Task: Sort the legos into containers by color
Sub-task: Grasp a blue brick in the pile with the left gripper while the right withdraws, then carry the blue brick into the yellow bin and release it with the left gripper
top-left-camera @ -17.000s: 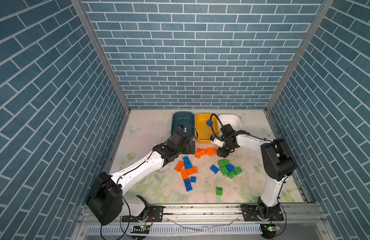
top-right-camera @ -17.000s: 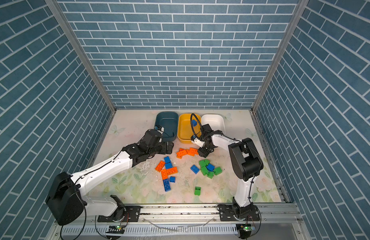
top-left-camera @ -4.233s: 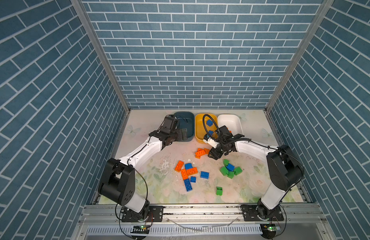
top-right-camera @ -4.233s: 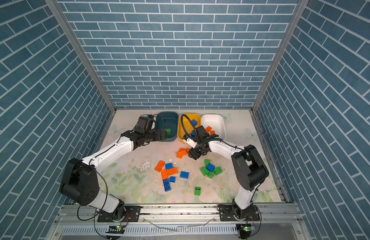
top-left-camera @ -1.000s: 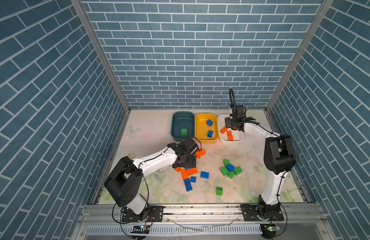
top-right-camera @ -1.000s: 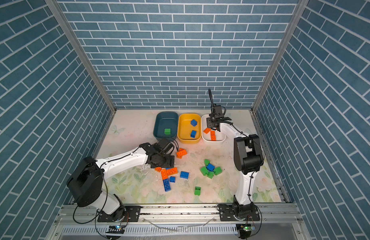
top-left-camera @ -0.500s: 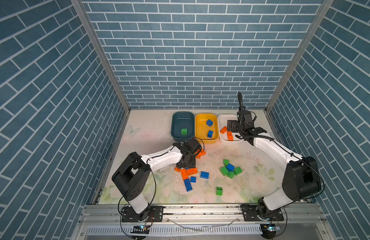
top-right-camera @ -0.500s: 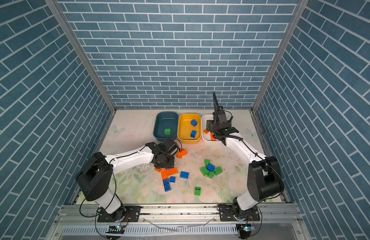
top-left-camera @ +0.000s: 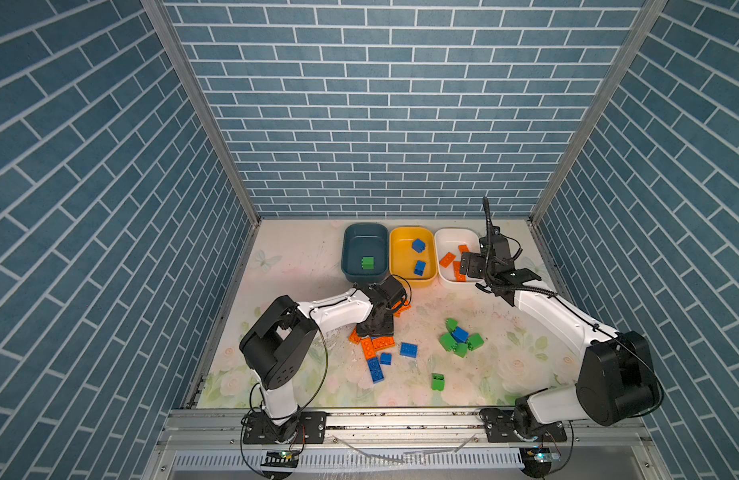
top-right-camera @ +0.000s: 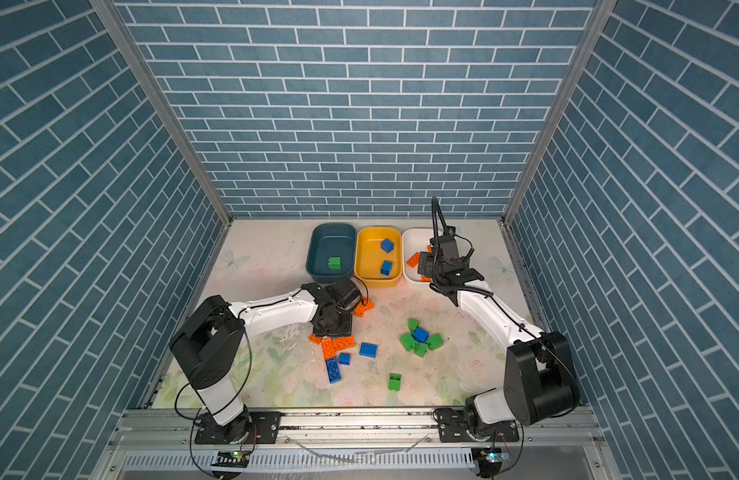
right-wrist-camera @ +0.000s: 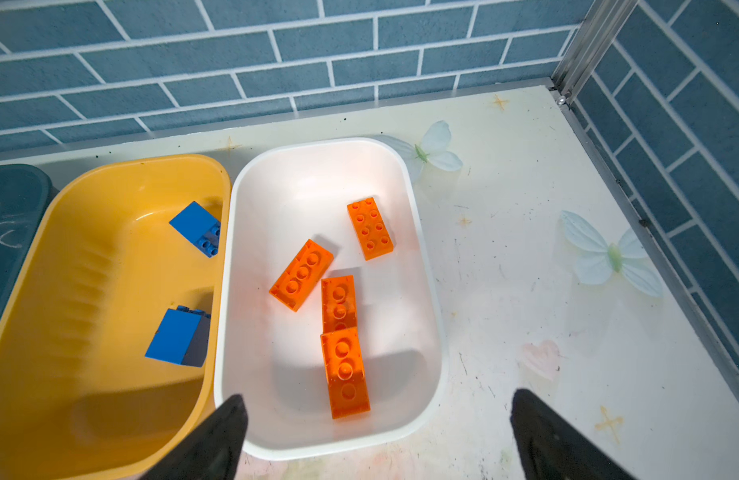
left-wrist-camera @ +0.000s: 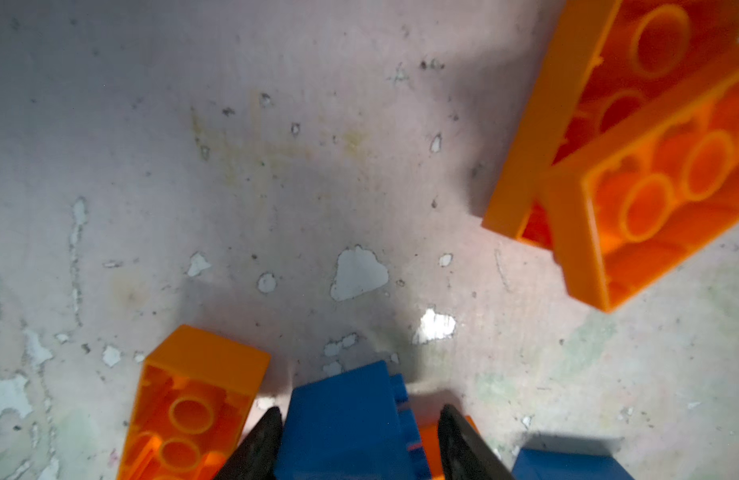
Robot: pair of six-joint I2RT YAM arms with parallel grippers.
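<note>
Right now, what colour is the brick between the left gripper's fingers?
Blue. The brick shows best in the left wrist view.

You are getting bright, even overhead light in both top views, with only soft shadows falling on the table (top-left-camera: pixel 301 266). In the left wrist view you are looking into fairly even light with soft shadows; the blue brick (left-wrist-camera: pixel 343 424) nearest the lens is slightly soft and the orange bricks (left-wrist-camera: pixel 650 187) are clear. In the right wrist view the white tub (right-wrist-camera: pixel 318 166) is evenly lit, its rim and shading clear.
</note>
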